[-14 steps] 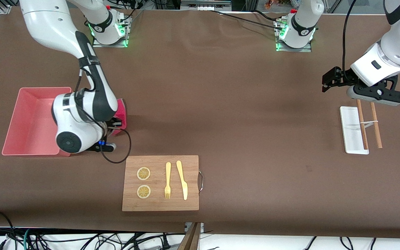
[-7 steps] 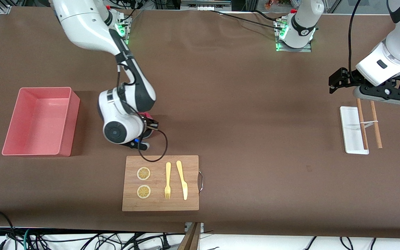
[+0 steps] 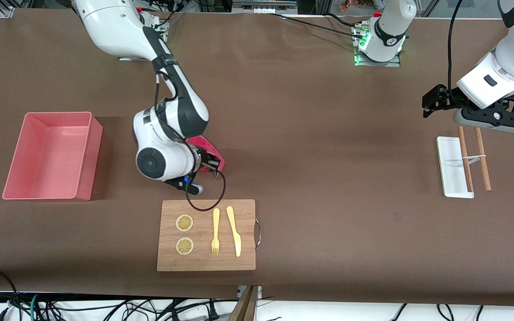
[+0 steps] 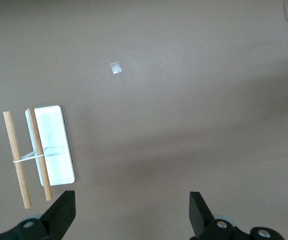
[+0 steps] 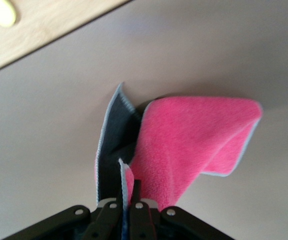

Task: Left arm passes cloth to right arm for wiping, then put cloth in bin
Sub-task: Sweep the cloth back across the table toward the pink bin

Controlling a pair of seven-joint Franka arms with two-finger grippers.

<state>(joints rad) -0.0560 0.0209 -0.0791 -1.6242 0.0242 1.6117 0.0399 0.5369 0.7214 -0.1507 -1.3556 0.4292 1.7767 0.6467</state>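
The crimson-pink cloth [image 3: 210, 149] with its dark grey reverse hangs from my right gripper [image 3: 212, 166], which is shut on its edge. In the right wrist view the cloth [image 5: 194, 135] is folded and trails onto the brown table below my right gripper [image 5: 128, 187], close to the cutting board's edge. The salmon-pink bin [image 3: 47, 156] stands empty toward the right arm's end of the table. My left gripper [image 3: 433, 101] waits open over the table beside the white tray. In the left wrist view my left gripper [image 4: 132, 200] has nothing between its fingers.
A wooden cutting board [image 3: 203, 263] near the front edge carries two lemon slices, a fork and a knife. A white tray [image 3: 451, 169] with bound chopsticks [image 3: 482, 156] lies at the left arm's end. A small tape square [image 4: 115, 68] is on the table.
My right arm has swept the cloth from beside the bin across the table toward the left arm's end, and is still moving just behind the cutting board. My left arm shifted only slightly.
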